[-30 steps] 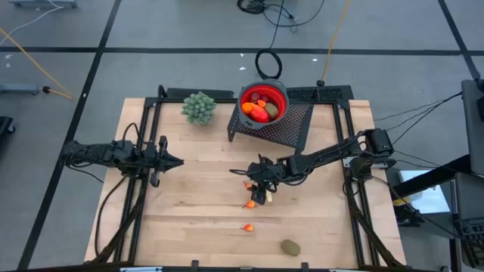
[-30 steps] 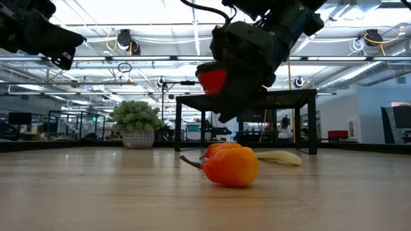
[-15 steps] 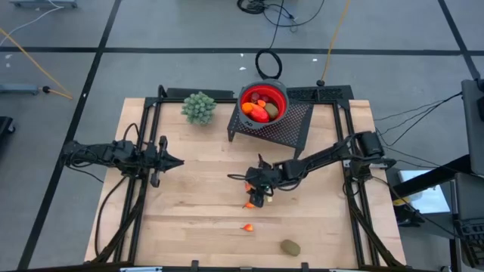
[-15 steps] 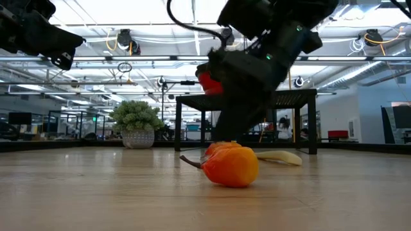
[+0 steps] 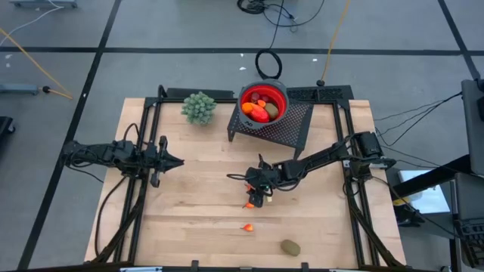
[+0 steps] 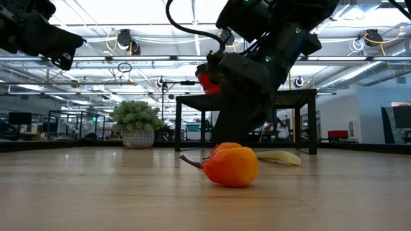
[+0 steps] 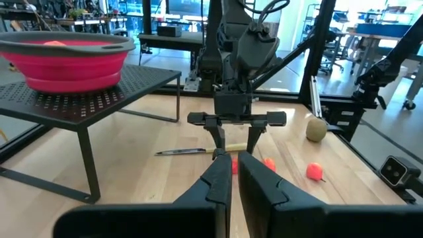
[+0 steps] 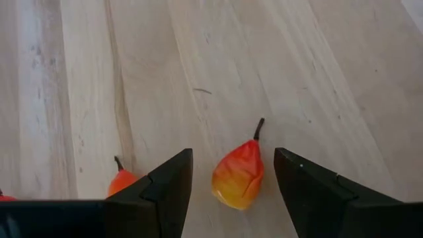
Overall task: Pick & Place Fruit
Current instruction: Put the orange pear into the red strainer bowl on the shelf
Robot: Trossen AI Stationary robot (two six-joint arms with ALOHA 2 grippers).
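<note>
Right gripper (image 8: 231, 175): I see its jaws open, low over mid-table, straddling a small orange fruit (image 8: 238, 174) lying on the wood, not touching it.
Left gripper (image 5: 175, 161): parked at the table's left side, jaws shut, empty.
Bowl (image 5: 281, 91): red, on the black stand, already holding fruit.
Oval (image 5: 290, 247): near the front edge.

Under my right gripper (image 8: 231, 173), dark fingers (image 8: 165, 185) spread: one small red-orange-yellow pear-shaped toy fruit with dark stem (image 8: 238, 174) lying between them on the pale wooden tabletop (image 8: 264, 66), and a second small orange stemmed piece (image 8: 122, 180) beside one finger, partly hidden.
</note>
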